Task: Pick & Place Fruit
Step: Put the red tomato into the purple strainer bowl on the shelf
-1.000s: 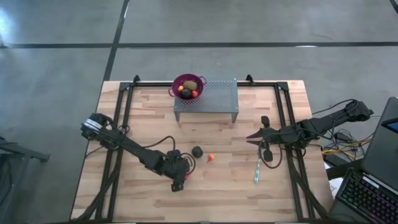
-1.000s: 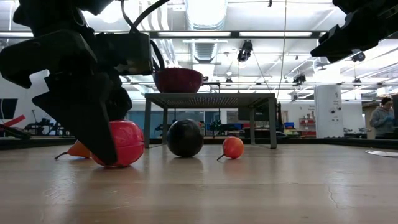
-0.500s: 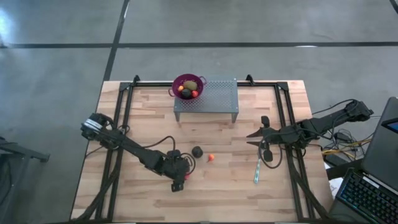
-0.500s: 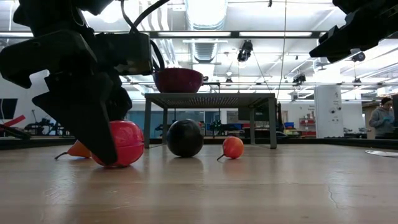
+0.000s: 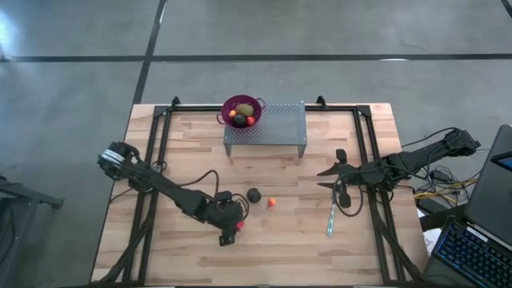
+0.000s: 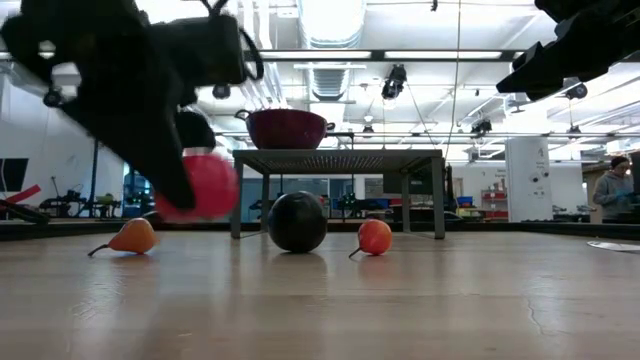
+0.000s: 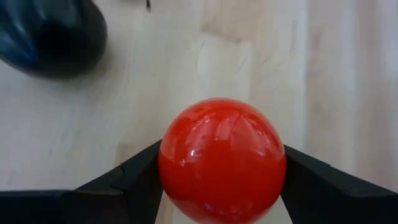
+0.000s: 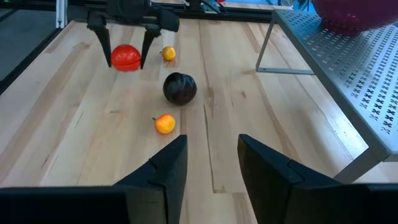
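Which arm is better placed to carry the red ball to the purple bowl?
The left: its fingers already grip the red ball, lifted off the table. The right gripper hangs empty near the table's right side.

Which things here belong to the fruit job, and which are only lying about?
Job:
red ball, held in the left pincer, off the table
dark ball
orange fruit
second orange fruit
purple colander bowl, fruit inside

Lying about:
teal stick
metal rack
right pincer, waiting, open

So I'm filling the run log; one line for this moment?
left gripper: shut on red ball, off table | right gripper: open, idle
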